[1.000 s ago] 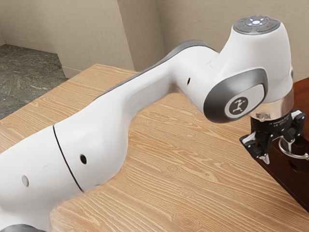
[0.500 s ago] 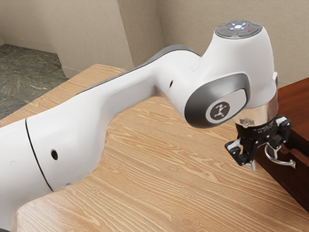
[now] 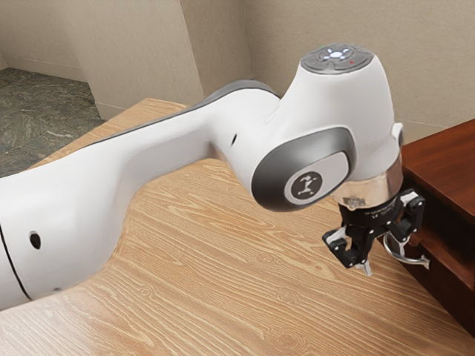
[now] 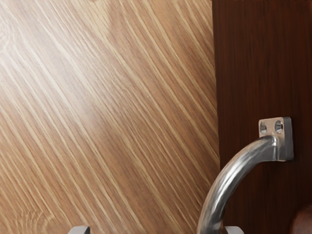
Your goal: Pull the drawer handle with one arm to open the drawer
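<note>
The arm reaches across the wooden table (image 3: 245, 282) to the dark wood cabinet (image 3: 445, 159) at the exterior view's right edge. The gripper (image 3: 382, 254) points down in front of the drawer (image 3: 449, 278), its jaws spread wide. The curved metal drawer handle (image 3: 410, 258) passes between them and lies against one fingertip (image 4: 233, 229), well apart from the other. In the exterior view the drawer front stands a little forward of the cabinet's top. The handle's mounting plate (image 4: 276, 139) sits flat on the drawer front.
</note>
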Controlling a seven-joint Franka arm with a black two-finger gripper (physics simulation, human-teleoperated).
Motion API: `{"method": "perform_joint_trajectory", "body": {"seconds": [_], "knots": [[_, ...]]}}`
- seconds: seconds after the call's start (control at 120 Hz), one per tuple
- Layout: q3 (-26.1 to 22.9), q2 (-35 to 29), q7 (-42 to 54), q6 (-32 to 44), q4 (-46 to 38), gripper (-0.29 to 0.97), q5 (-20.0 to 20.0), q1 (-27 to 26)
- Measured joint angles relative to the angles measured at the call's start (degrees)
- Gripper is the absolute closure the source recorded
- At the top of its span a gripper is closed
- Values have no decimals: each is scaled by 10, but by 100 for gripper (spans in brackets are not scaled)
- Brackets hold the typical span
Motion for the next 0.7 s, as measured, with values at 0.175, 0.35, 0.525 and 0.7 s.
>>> {"method": "perform_joint_trajectory", "body": {"seconds": [0.175, 0.35, 0.525, 0.7], "knots": [[0, -35, -5, 14, -50, 37, -2, 2], [2, -69, -13, 25, -94, 36, -8, 4], [4, -97, -18, 36, -135, 36, -16, 6], [7, -133, -22, 49, -182, 36, -27, 8]]}}
